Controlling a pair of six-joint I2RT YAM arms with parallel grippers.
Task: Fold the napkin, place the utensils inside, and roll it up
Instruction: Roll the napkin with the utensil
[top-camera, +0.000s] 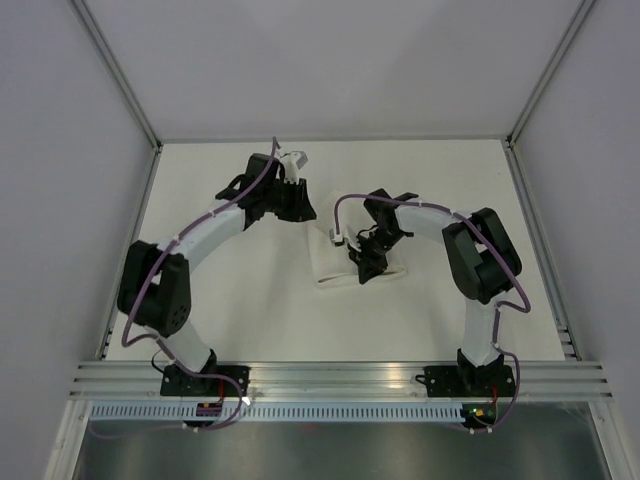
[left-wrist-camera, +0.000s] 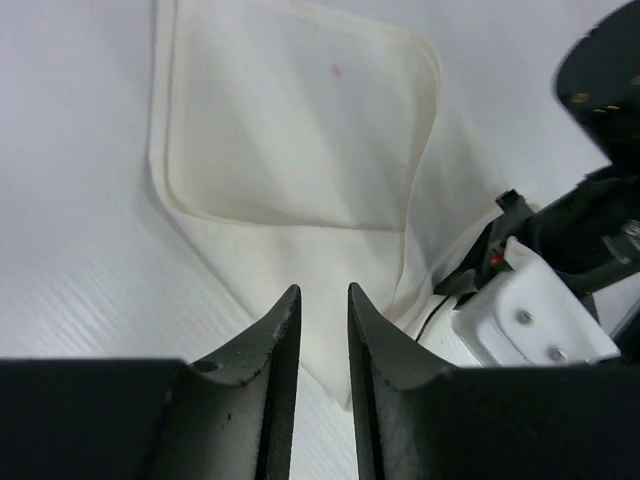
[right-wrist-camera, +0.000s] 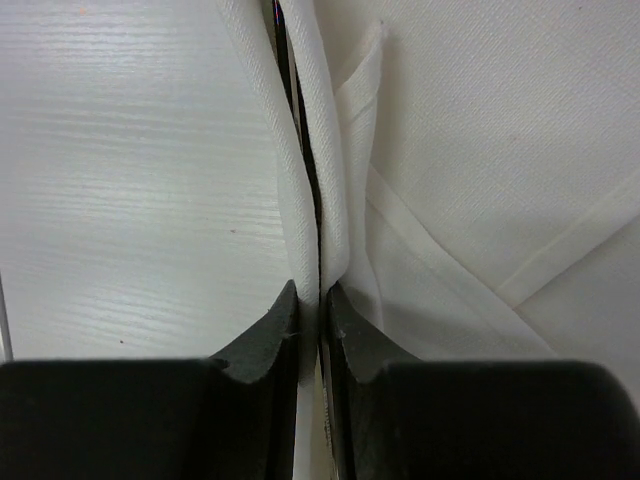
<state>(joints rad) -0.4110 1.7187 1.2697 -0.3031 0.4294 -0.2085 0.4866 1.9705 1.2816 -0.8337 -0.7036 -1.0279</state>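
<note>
**Pinching the napkin's hemmed edge at mid-table**

Nearest the camera, 2 arm bases sit on an aluminium rail (top-camera: 340, 375) at the table (top-camera: 250, 310) edge. Both arms arch forward from it, trailing purple cables (top-camera: 337, 210).

The right gripper (right-wrist-camera: 320, 298) is clamped on the napkin (top-camera: 330, 268). Its 2 dark fingers squeeze 2 hemmed layers of white cloth that stand upright between them. A thin dark line shows in the slit between those layers, too narrow to identify. Beside that pinch, the cloth lies flat in overlapping folds with diagonal hems.

The napkin rests near the middle of the table, between the 2 grippers and partly under the right one.

Farther back, the left gripper (left-wrist-camera: 322, 292) points at the napkin with its jaws a narrow gap apart. It grips nothing, and cloth shows through the gap. Whether the tips touch the fabric I cannot tell. Past them lies a folded flap with a rounded corner, a stitched hem and a tiny pink speck (left-wrist-camera: 336, 70). The right wrist's white camera mount (left-wrist-camera: 530, 310), with 2 screws, sits at the napkin's side.

Grey walls (top-camera: 330, 60) close the far end.
</note>
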